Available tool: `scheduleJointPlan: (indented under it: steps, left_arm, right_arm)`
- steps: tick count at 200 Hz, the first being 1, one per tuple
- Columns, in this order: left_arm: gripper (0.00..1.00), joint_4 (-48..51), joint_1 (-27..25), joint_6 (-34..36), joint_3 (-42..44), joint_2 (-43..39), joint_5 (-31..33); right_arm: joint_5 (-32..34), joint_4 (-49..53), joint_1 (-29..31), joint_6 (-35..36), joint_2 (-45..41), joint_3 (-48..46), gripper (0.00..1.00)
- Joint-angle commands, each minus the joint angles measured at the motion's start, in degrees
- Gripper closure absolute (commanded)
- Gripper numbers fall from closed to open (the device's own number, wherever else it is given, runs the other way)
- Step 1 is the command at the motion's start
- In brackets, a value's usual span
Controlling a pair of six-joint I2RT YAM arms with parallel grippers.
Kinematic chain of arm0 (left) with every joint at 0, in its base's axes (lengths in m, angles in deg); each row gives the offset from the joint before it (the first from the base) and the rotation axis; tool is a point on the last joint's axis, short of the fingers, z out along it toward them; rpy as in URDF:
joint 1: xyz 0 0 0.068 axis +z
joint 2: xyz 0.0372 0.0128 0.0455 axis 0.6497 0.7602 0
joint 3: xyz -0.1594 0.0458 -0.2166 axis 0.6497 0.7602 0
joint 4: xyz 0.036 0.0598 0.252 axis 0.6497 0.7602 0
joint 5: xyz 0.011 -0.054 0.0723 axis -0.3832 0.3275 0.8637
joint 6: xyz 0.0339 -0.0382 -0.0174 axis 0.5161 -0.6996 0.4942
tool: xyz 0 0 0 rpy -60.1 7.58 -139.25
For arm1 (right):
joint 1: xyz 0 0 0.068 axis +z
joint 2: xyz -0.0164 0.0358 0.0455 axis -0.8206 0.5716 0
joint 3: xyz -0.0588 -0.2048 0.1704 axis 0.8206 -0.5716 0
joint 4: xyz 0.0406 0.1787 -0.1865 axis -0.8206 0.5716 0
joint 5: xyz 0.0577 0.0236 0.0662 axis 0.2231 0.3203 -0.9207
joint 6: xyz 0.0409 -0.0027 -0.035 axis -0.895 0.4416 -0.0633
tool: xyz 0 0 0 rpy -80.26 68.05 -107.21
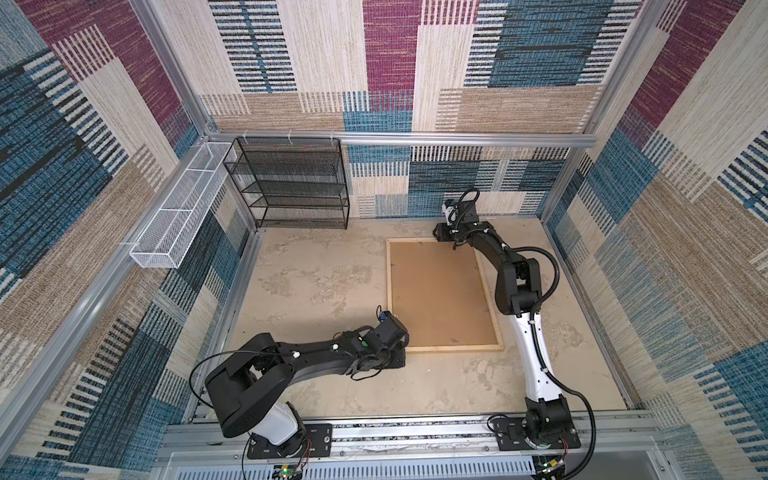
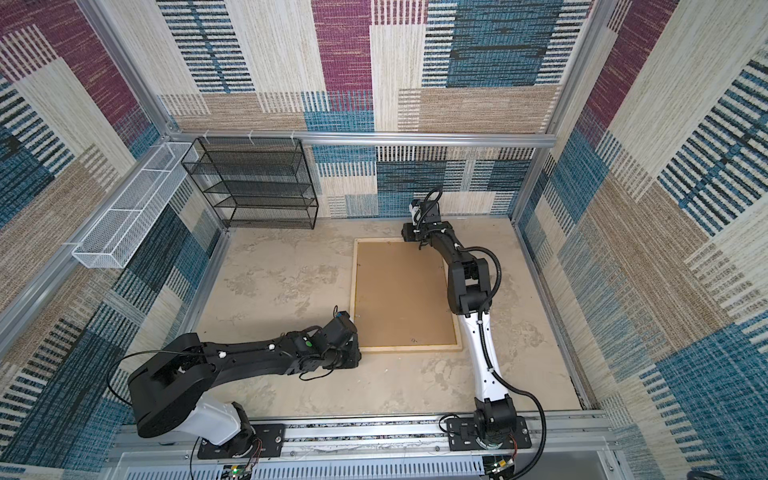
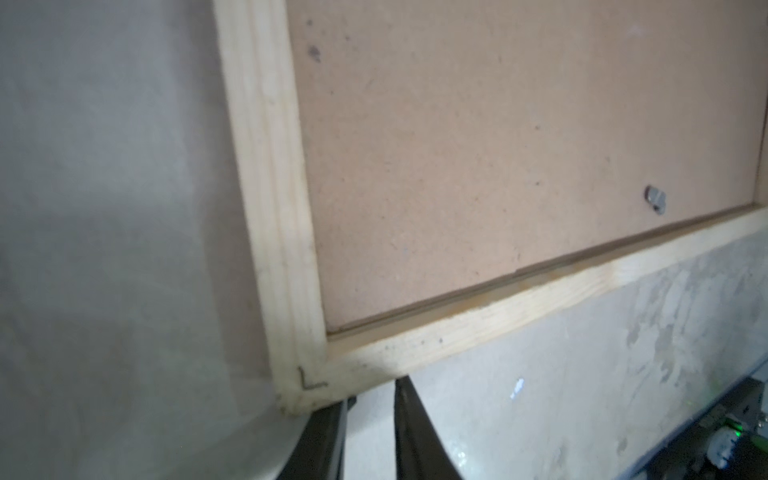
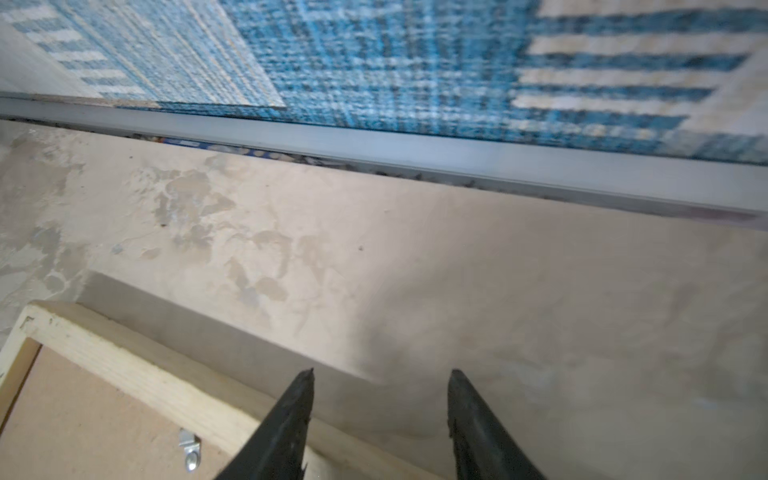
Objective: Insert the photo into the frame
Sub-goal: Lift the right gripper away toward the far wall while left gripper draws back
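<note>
left tool narrowly parted, empty, at frame corner; right tool wider, empty, above frame edge.

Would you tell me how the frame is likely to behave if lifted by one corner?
Probably stiff: the frame is wood strips around a flat board, so it should rise as one. Likely light but wide, so it may swing from a corner. The board might slip out; a gap shows along its edge.
</note>
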Motion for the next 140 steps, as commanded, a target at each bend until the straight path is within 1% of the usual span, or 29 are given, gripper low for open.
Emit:
scheduleJointPlan:
  steps: [1, 32, 60, 79, 109, 140]
  left_arm:
    - [0.75, 4.0, 3.02, 2.62, 0.87, 0.48, 4.07]
    - [0.75, 4.38, 8.74, 8.02, -0.26, 0.84, 3.69]
    - [0.74, 4.71, 13.58, 13.58, -3.01, 3.95, 2.85]
    - [0.74, 2.85, 16.66, 16.73, -5.01, 7.18, 2.08]
    - [0.74, -1.15, 21.45, 19.73, -9.35, 12.93, 0.01]
    - [0.75, -3.25, 25.94, 22.26, -17.0, 20.58, -3.53]
  right_arm:
    - [1.25, 4.12, -1.83, -1.75, -2.97, -5.21, 0.48]
    - [-0.49, -0.65, -5.72, -3.67, -9.73, -16.83, 0.49]
    - [-0.24, -3.21, -8.54, -4.51, -15.79, -25.64, 0.5]
    - [0.09, -5.62, -10.41, -5.82, -20.83, -33.32, 0.5]
    - [0.41, -9.08, -12.45, -7.91, -29.18, -46.02, 0.5]
    - [-0.26, -11.98, -12.78, -9.82, -36.1, -57.67, 0.5]
